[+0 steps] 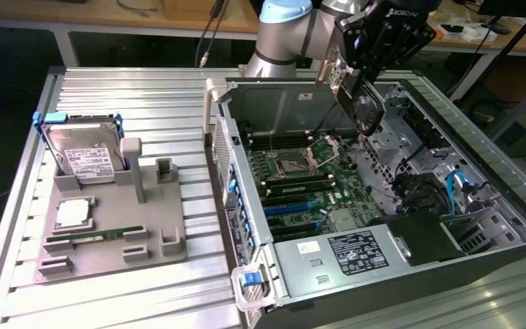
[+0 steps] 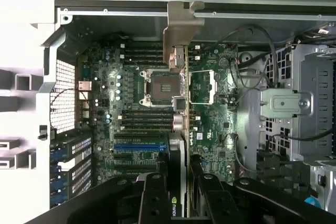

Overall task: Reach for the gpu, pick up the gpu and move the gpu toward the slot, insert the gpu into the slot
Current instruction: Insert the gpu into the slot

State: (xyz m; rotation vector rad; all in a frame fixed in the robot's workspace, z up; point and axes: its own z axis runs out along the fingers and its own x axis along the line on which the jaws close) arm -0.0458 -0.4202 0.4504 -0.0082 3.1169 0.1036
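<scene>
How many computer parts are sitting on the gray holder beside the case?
3. The hard drive stands upright at the far end of the gray holder, the silver processor lies flat nearer the camera, and the green memory stick lies nearest. None seems hidden.

Brand lettering: the black housing of the end effector (image 1: pixel 355 77), at the far side of the scene in the exterior view, carries white capitals reading "ROBOTIQ". The last letter is partly cut off.

Logo: the black face of the gpu (image 2: pixel 176 182) carries a green-and-white NVIDIA mark, visible in the wrist view. Its letters are only partly readable.

Power supply (image 1: pixel 359 250), at the near end of the computer case (image 1: pixel 281 106): black label with white print. The characters are not legible.

Hard drive (image 1: pixel 88 154), on the exterior view's left: white label with dark print. The characters are not legible.
</scene>
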